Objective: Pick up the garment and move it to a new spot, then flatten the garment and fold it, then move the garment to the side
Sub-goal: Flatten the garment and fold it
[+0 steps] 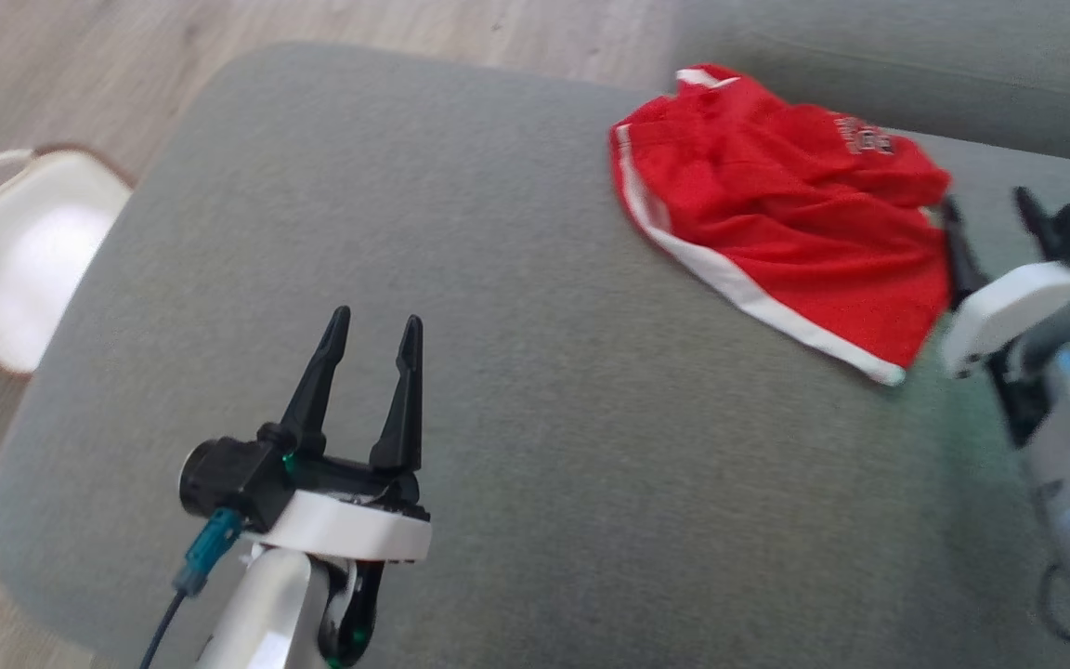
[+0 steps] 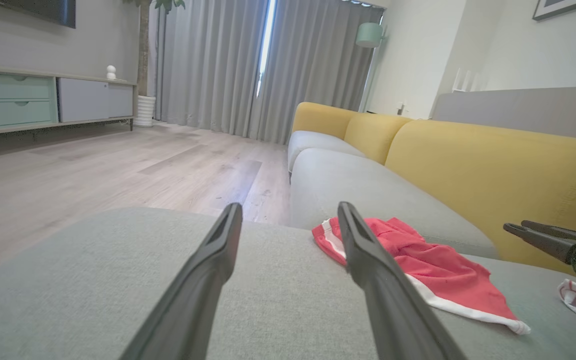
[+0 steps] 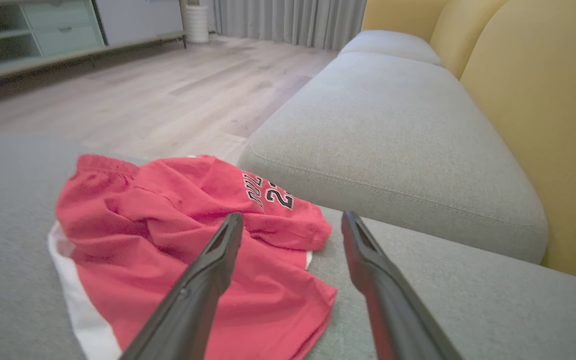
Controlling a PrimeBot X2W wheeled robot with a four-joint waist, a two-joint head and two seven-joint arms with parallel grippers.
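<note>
Living room, pale wood-plank floor (image 1: pixel 33 74); work surface is a wide grey fabric seat cushion (image 1: pixel 535 390) of a sofa with yellow backrests (image 2: pixel 493 170).

Garment: red mesh sports shorts with white side trim and a printed number (image 1: pixel 776 242). Lies on the cushion's far right part, rumpled, one leg lapped over the other, creases throughout. Not flat, not folded.

Left end effector (image 1: pixel 376 321): fingers spread, nothing between them, over the cushion's near left part, well apart from the shorts.

Right end effector (image 1: pixel 990 223): fingers spread, holding nothing, at the cushion's right side, just beside the shorts' right edge. Whether a fingertip touches the cloth: cannot tell.

Off the cushion's left edge, on the floor: a white bin with a brown rim (image 1: pixel 24 251).

Progress (judgement): the shorts rest on the cushion with neither arm gripping them, so the relocation may be done; cannot confirm. Flattening not begun in any visible way. Remaining: spread flat, fold, shift aside. Early in the task.
</note>
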